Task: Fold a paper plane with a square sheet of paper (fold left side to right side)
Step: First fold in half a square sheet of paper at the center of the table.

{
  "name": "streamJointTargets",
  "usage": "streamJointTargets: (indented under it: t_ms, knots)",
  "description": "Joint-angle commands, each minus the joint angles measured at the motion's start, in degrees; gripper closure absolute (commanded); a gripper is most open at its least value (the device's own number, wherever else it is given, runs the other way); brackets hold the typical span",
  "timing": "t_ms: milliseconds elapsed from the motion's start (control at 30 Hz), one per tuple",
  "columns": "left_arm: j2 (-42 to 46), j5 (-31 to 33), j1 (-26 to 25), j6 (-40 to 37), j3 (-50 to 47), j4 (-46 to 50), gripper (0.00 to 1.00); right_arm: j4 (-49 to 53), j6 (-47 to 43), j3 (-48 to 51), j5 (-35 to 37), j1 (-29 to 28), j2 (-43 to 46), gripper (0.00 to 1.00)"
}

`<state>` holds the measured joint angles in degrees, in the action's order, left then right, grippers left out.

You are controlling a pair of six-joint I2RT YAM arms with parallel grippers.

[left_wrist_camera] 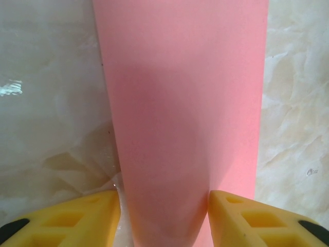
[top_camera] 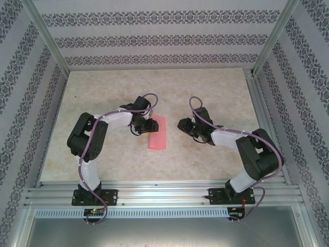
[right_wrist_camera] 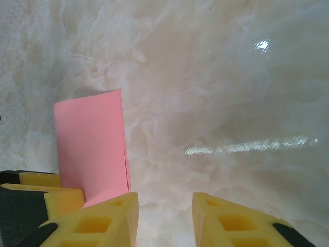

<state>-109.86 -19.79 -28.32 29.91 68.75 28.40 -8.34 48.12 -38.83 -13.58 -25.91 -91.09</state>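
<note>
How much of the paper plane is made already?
Just the start. The pink paper already lies folded into a narrow strip on the table. The left gripper is over it, jaws apart; the right gripper sits beside, open and empty. No pointed nose or wings yet.

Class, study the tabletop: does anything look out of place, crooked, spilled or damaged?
Nothing looks spilled or torn. The pink paper, now a narrow strip, lies slightly crooked to the edges of the table, with its near end swung a little to the left. Otherwise nothing stands out.
</note>
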Motion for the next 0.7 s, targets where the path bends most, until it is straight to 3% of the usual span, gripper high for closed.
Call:
streamJointTargets:
  t_ms: [0,667]
  knots:
    - [-3.61,0.71,-2.25,-2.05,0.07,-0.81,0.49,-1.64,0.48,-0.72,-0.83,-1.02,-1.19,0.67]
    - [-4.57,1.87,-2.18,-0.85,0.24,-0.98,0.49,-2.42,1.62,-3.33,-1.85,-4.28,-4.16,0.68]
